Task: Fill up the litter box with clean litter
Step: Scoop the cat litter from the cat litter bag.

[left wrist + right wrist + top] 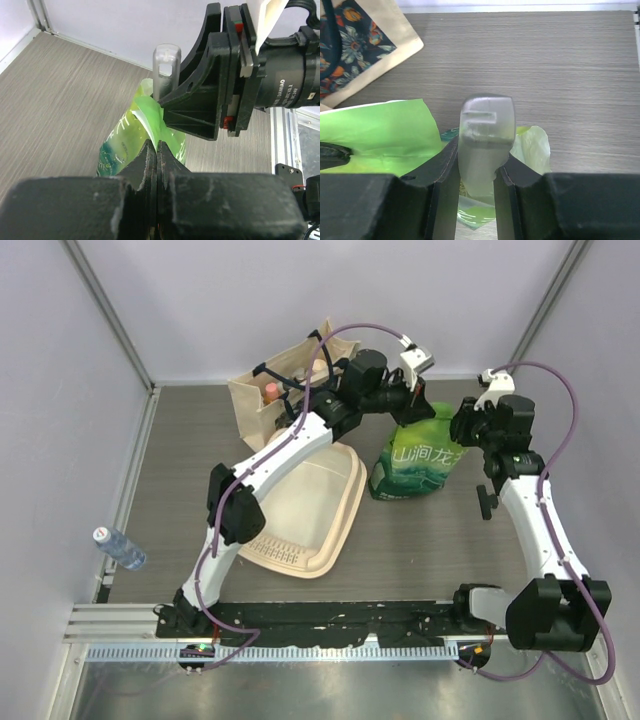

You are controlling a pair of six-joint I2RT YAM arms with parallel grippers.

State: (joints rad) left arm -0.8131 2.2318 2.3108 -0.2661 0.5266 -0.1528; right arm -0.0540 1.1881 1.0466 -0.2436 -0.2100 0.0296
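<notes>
One table (180,470), wood-grain grey, and two arms on it: the left arm (290,445) stretched far across, the right arm (535,520) bent up on its own side. One litter box (345,525), cream, lies flat on the table under the left arm's forearm, with its ribbed end toward the arm bases. One tote bag (262,392) stands behind it near the back wall. One green bag (415,465) with white characters stands just right of the litter box, and both wrists meet at its top. One small water bottle (120,548) stands at the far left edge, well apart from everything.

Now the jaws. The left gripper (156,150) has its fingers pressed together, pinching the green bag's top edge between them. The right gripper (476,155) is clamped on one translucent grey plastic piece (486,125) that stands upright at the bag's mouth — what the piece is, I cannot tell. Both grippers sit close together above the bag, so the litter box is down and to the left of them, apart from either pair of jaws and touched by neither.
</notes>
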